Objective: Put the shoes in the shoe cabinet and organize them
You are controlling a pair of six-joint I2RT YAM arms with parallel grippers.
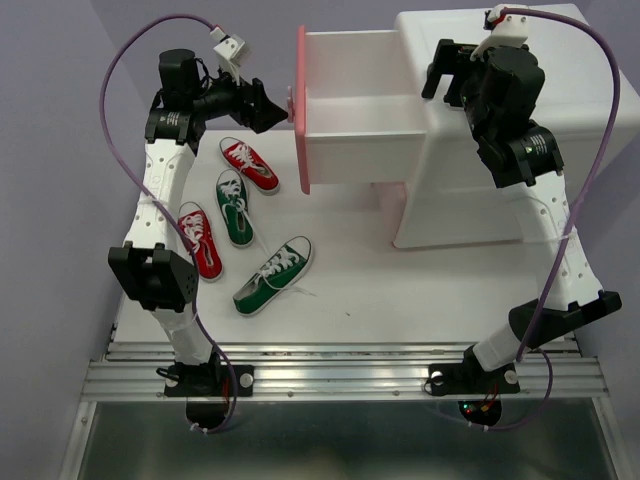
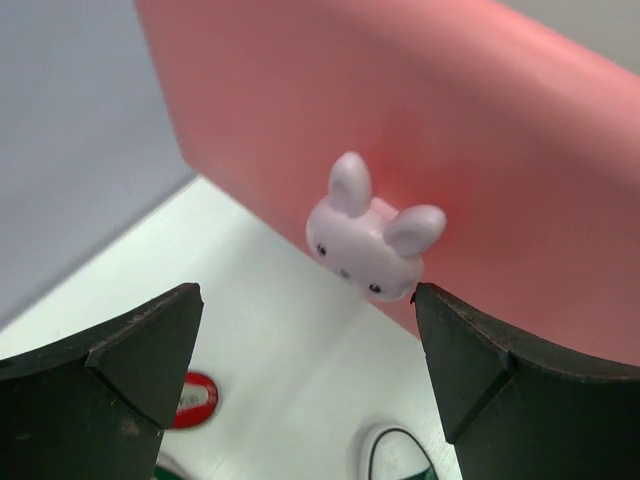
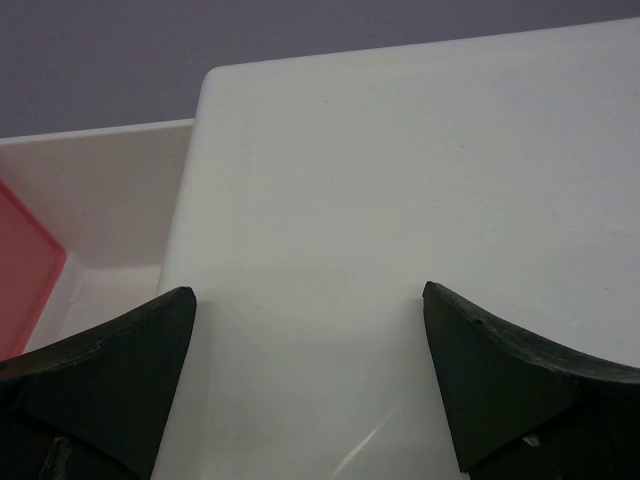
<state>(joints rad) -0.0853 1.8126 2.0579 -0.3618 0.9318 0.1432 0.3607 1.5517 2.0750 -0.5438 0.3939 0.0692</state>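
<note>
The white shoe cabinet [image 1: 470,150] stands at the back right with its top drawer [image 1: 350,110] pulled far out to the left, pink front [image 1: 302,105] facing my left gripper. My left gripper [image 1: 275,108] is open, just short of the bunny-shaped knob [image 2: 372,235], not touching it. My right gripper [image 1: 445,75] is open and rests over the cabinet top [image 3: 400,200]. Two red shoes [image 1: 250,165] [image 1: 200,240] and two green shoes [image 1: 235,205] [image 1: 273,275] lie on the table left of the cabinet.
A lower pink drawer front [image 1: 392,205] shows under the open drawer. The open drawer overhangs the table right of the shoes. The table's left edge and the purple wall are close behind my left arm.
</note>
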